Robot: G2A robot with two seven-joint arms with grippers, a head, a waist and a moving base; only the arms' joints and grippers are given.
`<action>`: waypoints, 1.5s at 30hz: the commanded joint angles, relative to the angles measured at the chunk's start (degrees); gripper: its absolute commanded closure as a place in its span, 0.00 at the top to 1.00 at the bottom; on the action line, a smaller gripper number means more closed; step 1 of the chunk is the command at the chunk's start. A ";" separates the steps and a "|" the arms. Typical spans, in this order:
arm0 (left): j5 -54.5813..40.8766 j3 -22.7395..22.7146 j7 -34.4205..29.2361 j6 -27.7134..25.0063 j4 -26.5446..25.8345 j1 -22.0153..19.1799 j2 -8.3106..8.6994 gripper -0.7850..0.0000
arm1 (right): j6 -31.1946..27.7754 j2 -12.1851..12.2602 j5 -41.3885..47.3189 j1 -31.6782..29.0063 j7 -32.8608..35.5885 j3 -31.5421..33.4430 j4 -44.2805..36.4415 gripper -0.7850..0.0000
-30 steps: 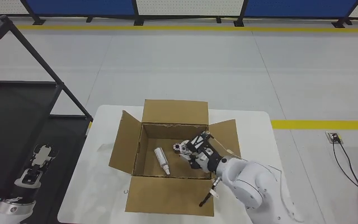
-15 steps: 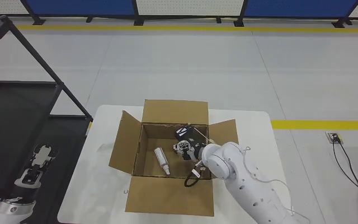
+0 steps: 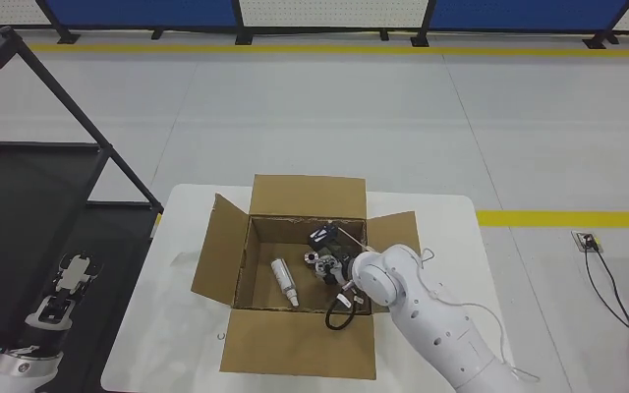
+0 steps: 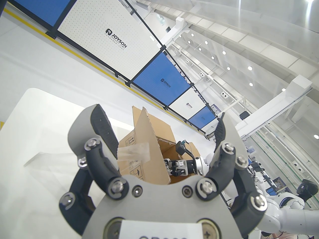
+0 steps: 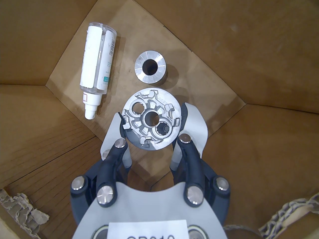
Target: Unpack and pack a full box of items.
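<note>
An open cardboard box stands on the white table. My right gripper hangs inside it, shut on a round cast-metal disc with holes, held above the box floor. On that floor lie a clear-and-white pump bottle and a short metal ring just beyond the disc. The top view has the right gripper in the box's middle, beside the bottle. My left gripper is open and holds nothing, low off the table's left side.
The box's four flaps stand open; the left flap rises between my left gripper and the box. A black frame stands off the table's left. A clear plastic bag lies on the table left of the box.
The right arm has swung left over the box's right front corner, and its gripper has turned to point down into the box, still holding the disc. The left arm has kept still.
</note>
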 commanded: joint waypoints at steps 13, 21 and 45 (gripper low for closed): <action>0.00 0.00 0.00 0.00 0.00 0.00 0.00 1.00 | -1.70 -0.09 -0.62 -0.11 0.77 0.59 -0.27 0.69; 0.00 0.00 0.00 0.00 0.00 0.00 0.00 1.00 | -2.26 -0.02 -1.09 -0.68 0.87 1.01 -1.15 1.00; 2.13 0.46 -7.21 -7.02 0.15 2.23 0.46 1.00 | -15.04 5.44 -4.51 -22.42 -7.47 15.29 -44.66 1.00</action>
